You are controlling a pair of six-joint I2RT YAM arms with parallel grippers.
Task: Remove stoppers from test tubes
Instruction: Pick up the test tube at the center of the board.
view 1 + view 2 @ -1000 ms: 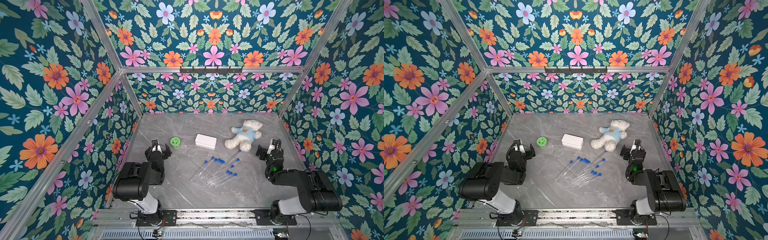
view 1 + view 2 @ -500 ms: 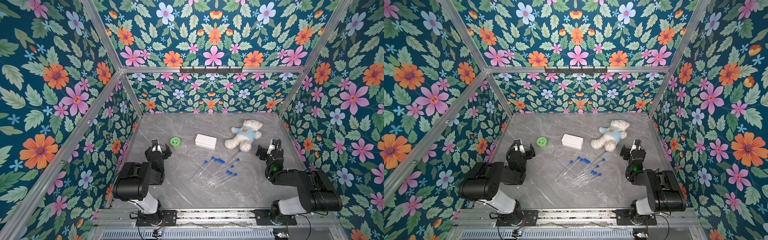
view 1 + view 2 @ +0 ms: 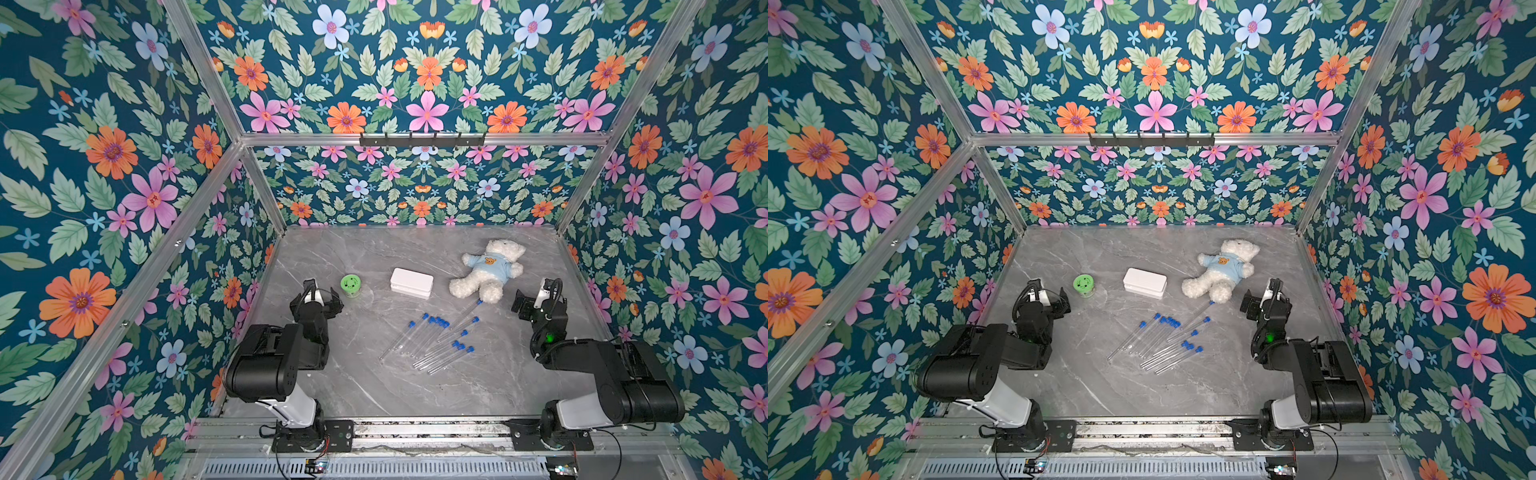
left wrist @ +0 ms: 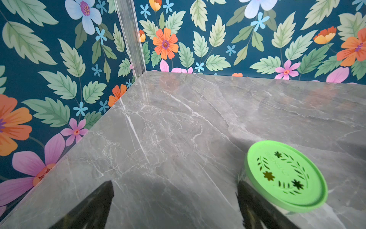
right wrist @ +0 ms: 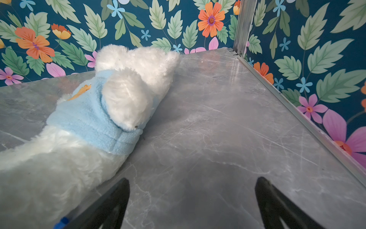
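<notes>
Since nothing has shifted lately, the left hand (image 3: 321,291) and right hand (image 3: 536,297) stay spread wide and empty, so the slim clear test tubes (image 3: 432,341), seemingly all still plugged by tiny blue plastic stoppers (image 3: 441,322), lie untouched on the grey marbled tabletop (image 3: 374,386) between them.

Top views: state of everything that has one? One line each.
test tubes: lying flat on the table, all stoppered.
stoppers: seated in the tube ends, none loose.
left gripper: open, empty, beside the green lid.
right gripper: open, empty, beside the teddy bear.
white box: closed, lying flat.
green lid: on its jar, upright.
teddy bear: lying on its back.
</notes>
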